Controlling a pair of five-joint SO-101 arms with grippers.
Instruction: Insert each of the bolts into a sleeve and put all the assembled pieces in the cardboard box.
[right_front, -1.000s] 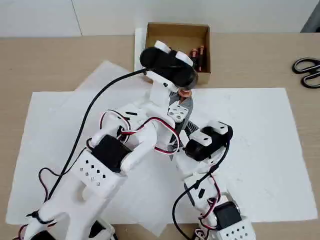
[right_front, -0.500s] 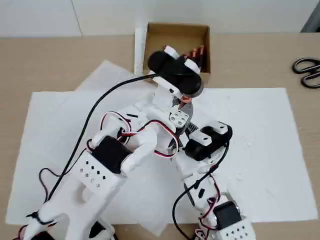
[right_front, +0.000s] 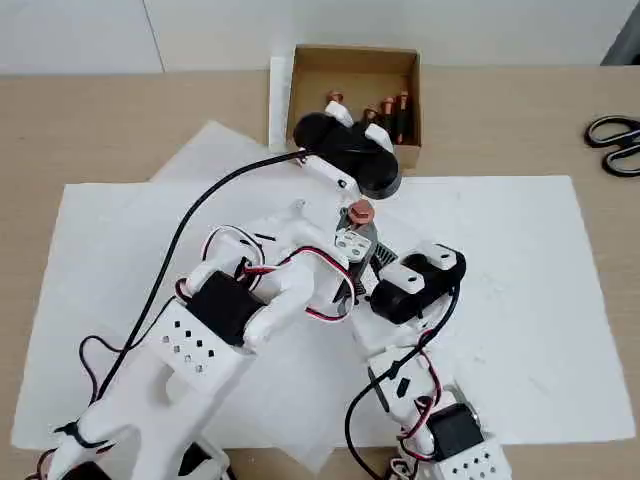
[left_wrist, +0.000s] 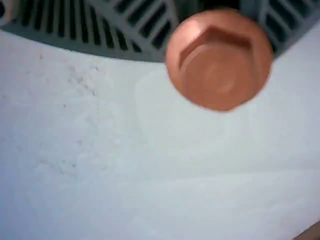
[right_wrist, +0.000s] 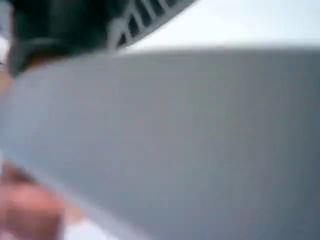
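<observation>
The left claw, clamped on the bolt, has pulled back from the box over the paper. Not boxed yet, then; the right claw I can't tell.

Overhead looks down; left wrist close (shares bolt)

1. On the left arm, the black wrist camera housing has drawn back from the brown cardboard box toward the arms' bases and now covers less of the box's inside.
2. The copper-coloured hex-headed bolt just beneath that housing has shifted the same way, farther from the box's near wall and out over the white paper sheet.
3. A copper-tipped piece inside the box, earlier hidden behind the housing, has come into sight.
</observation>
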